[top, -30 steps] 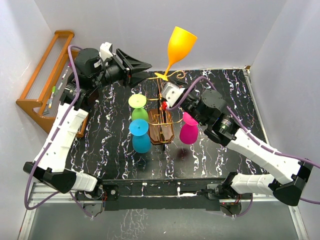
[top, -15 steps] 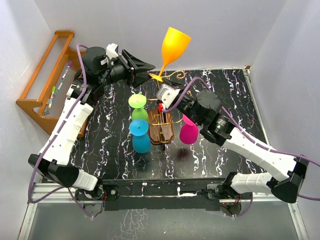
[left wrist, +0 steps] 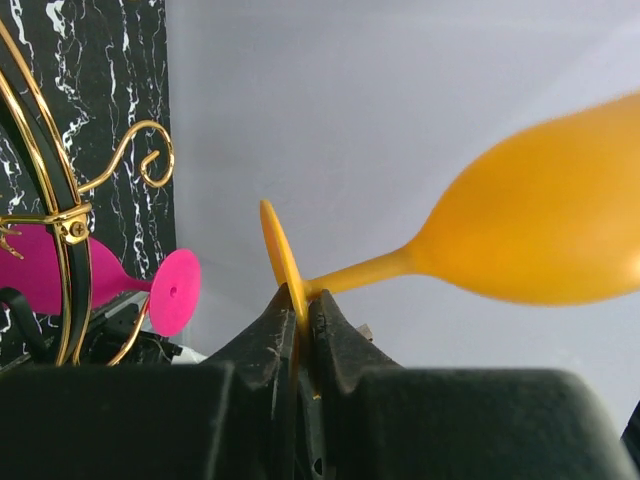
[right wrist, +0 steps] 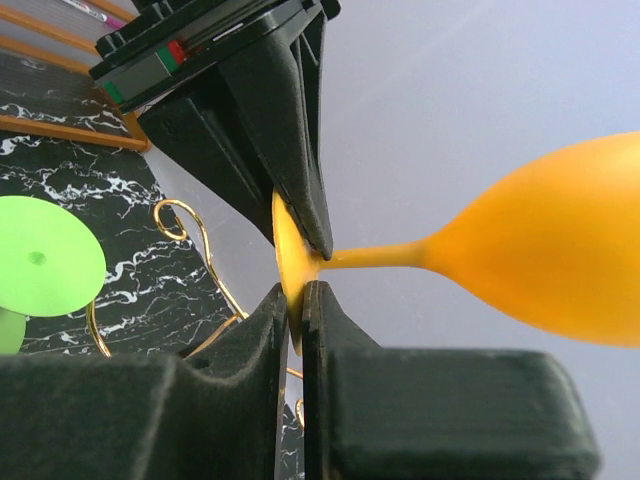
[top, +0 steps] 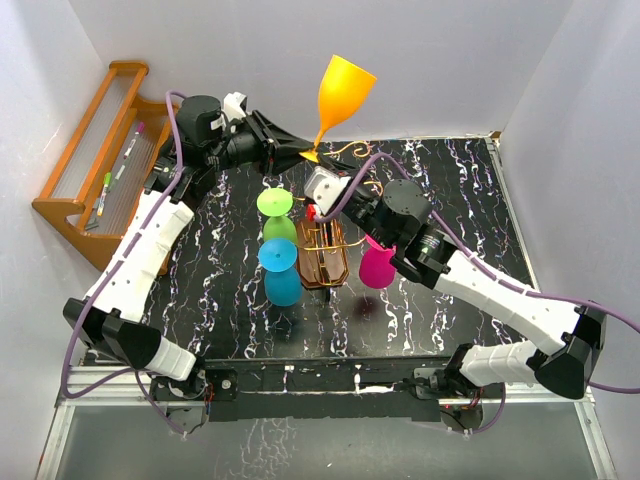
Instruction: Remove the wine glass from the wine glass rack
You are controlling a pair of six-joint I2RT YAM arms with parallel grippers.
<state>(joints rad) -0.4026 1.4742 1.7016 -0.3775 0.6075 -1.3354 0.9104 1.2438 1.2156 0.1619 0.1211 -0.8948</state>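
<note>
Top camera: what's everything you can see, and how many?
table: 1, black, white-veined
wine glass rack: 1, brown and gold, mid-table
orange wine glass: 1, orange, held up by its foot
green wine glass: 1, lime, hanging on rack's left
blue wine glass: 1, blue, hanging nearer than green
pink wine glass: 1, pink, hanging on rack's right
wooden shelf: 1, orange-brown, table's left edge
pens: 2 clear, pink-tipped and green-tipped, on shelf
left gripper: 1, black, shut on orange glass's foot
right gripper: 1, black, shut on same foot
</note>
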